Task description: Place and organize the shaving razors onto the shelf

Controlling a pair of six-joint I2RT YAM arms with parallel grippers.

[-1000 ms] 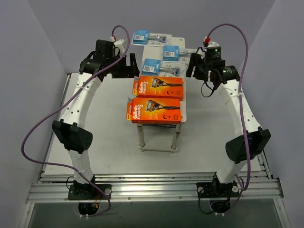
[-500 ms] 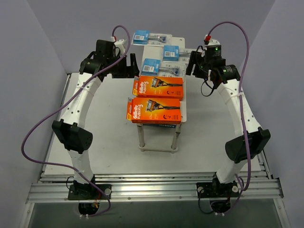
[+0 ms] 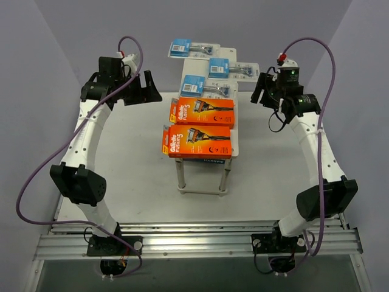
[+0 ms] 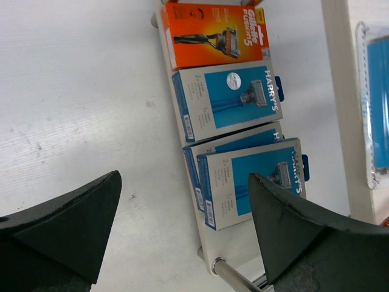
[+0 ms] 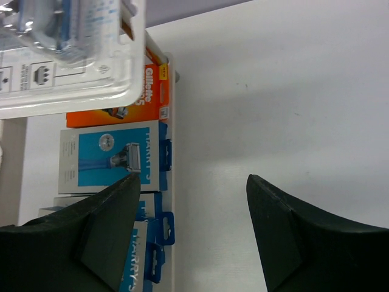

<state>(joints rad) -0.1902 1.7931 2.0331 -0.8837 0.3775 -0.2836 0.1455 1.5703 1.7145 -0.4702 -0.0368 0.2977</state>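
small stand with pale wood-grain top (image 3: 234,125) seen mid-table. two flat orange razor boxes (image 3: 202,112) laid one behind the other at near end, three clear blister packs with blue cards (image 3: 205,87) staggered at far end. left gripper (image 3: 141,94) and right gripper (image 3: 261,94) held off to either side, apart from stand.

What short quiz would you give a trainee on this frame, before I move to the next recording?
1. How many orange boxes lie on the shelf's top tier?
2. True or false: the left gripper is holding a razor pack.
3. In the left wrist view, the blue-and-white boxes sit on: A) the top tier, B) the lower tier, C) an orange box.
Key: 1. Two. 2. False; its jaws stand open and empty. 3. B.
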